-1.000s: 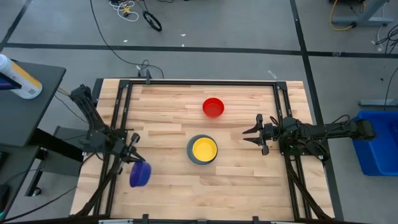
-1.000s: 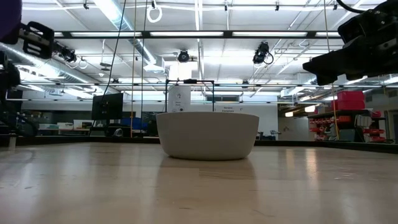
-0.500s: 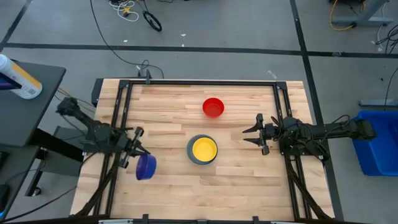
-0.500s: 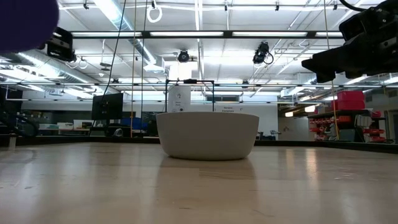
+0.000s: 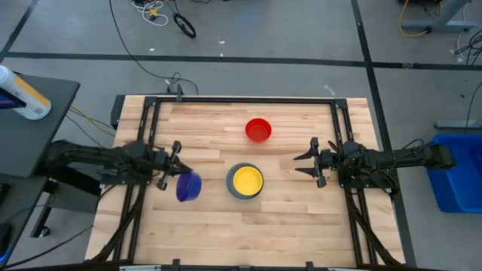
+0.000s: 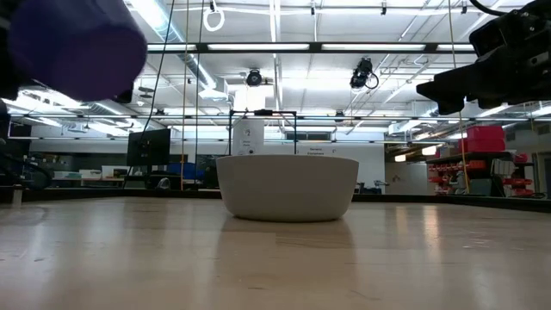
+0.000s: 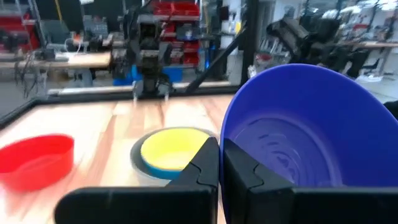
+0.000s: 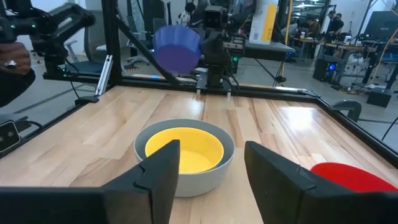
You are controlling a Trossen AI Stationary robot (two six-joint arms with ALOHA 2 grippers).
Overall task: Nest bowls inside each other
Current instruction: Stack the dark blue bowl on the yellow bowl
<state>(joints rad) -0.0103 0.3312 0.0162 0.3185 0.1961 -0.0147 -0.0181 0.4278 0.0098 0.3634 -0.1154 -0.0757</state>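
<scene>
A dark blue bowl [image 5: 188, 186] hangs above the table's left half, with my left gripper [image 5: 170, 174] shut on it. It also shows in the left wrist view [image 7: 305, 137], far off in the right wrist view [image 8: 177, 50], and as a blur in the low view [image 6: 73, 47]. At the table's middle, a yellow bowl [image 5: 247, 180] sits nested in the grey bowl [image 6: 287, 185], whose base rests on the wood. A red bowl [image 5: 258, 129] stands alone toward the far edge. My right gripper [image 8: 208, 168] is open at the table's right, level, pointing at the grey bowl. My left gripper pinches the dark blue bowl's rim [image 7: 227, 144] between its two shut fingers, which come level from the table's left. The bowl is lifted clear of the table and stands on edge beyond the fingers, its hollow facing back toward the wrist.
A black metal frame [image 5: 248, 100] runs around the wooden table top. Bare wood lies between the grey bowl and the near edge. A white bottle [image 5: 22, 94] stands on a side stand off the table's left, and a blue bin [image 5: 456, 173] stands off its right.
My left arm has swung the dark blue bowl from near the table's near-left part toward the far edge and the right, closer to the grey bowl. The bowl stays held and clear of the wood. My right arm has kept its place.
</scene>
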